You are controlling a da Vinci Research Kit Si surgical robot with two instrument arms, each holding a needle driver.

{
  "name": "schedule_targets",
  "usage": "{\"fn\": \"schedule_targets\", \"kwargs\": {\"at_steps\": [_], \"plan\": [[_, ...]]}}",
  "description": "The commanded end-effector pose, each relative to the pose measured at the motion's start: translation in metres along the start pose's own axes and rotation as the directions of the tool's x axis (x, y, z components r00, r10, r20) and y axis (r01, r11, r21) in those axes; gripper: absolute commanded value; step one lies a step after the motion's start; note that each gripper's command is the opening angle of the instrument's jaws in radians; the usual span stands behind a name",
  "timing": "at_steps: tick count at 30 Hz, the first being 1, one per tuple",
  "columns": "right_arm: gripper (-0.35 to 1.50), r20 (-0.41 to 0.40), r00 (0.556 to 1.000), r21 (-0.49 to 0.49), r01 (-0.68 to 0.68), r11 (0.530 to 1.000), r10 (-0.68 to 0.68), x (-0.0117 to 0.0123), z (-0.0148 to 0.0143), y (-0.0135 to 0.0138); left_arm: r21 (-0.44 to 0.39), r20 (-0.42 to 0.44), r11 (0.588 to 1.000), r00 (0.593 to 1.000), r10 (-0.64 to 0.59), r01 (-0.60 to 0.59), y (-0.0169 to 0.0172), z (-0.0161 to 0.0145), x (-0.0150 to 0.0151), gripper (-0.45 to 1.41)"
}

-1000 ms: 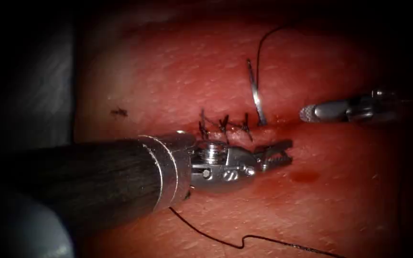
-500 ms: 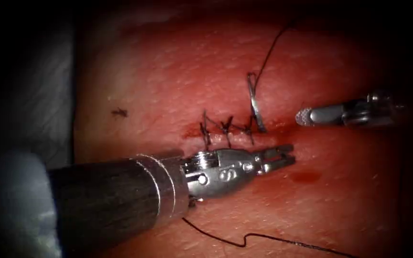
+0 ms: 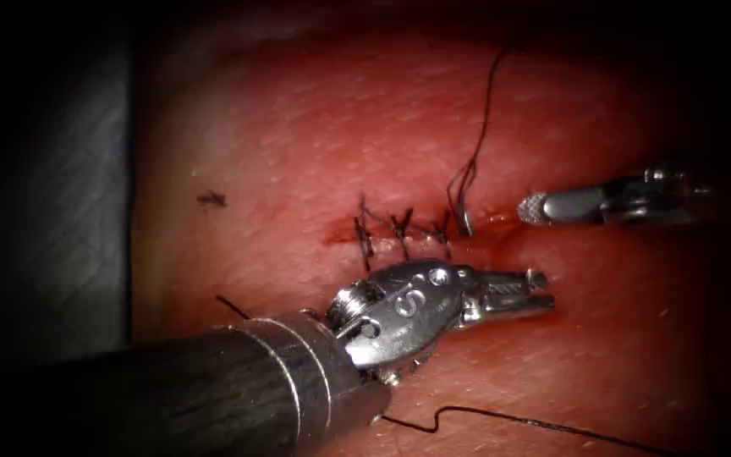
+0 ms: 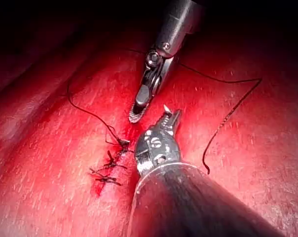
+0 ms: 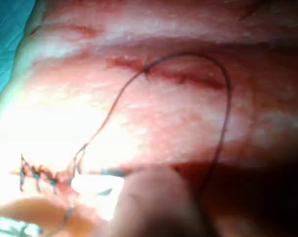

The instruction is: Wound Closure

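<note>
Left tool (image 3: 528, 288) has the needle's (image 3: 536, 277) tip pinched just near the cut (image 3: 399, 228), right tool (image 3: 533, 207) closed, empty, thread (image 3: 477, 127) trailing far.

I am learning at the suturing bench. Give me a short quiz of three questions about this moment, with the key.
1. True or false: the right tool holds the thread.
2. How many stitches already cross the cut? A two, B three, C six.
3. Which tool holds the needle?
Key: 1 false, its shut jaws hold nothing. 2 B. 3 The left tool, apparently near the point; the needle's rear part stands in the tissue at the cut, right of the stitches.
</note>
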Motion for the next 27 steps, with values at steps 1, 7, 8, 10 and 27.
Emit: {"fn": "schedule_targets", "kwargs": {"at_steps": [1,7,8,10,27], "plan": [[1.11,0.002,1.000,0.001,-0.002,1.000,0.002,-0.0006,0.0007,0.0007,-0.013,0.004,1.000,1.000,-0.022,0.022,0.0000,0.0007,-0.0004,-0.45],[1.08,0.011,1.000,0.007,-0.005,1.000,0.004,-0.0009,0.0008,0.0009,-0.098,-0.038,0.990,0.994,-0.102,0.097,0.0004,0.0000,0.0009,-0.45],[1.08,0.014,1.000,0.009,-0.004,1.000,0.004,-0.0010,0.0008,0.0010,-0.107,-0.040,0.989,0.994,-0.102,0.098,0.0006,-0.0002,0.0011,-0.45],[1.08,0.017,1.000,0.011,-0.003,1.000,0.003,-0.0011,0.0007,0.0010,-0.125,-0.042,0.987,0.994,-0.104,0.098,0.0011,-0.0006,0.0015,-0.45],[0.52,0.032,0.998,0.016,0.058,0.998,-0.058,-0.0023,0.0006,0.0011,-0.060,-0.096,0.927,0.927,0.363,-0.370,0.0069,-0.0033,0.0050,-0.45]]}}
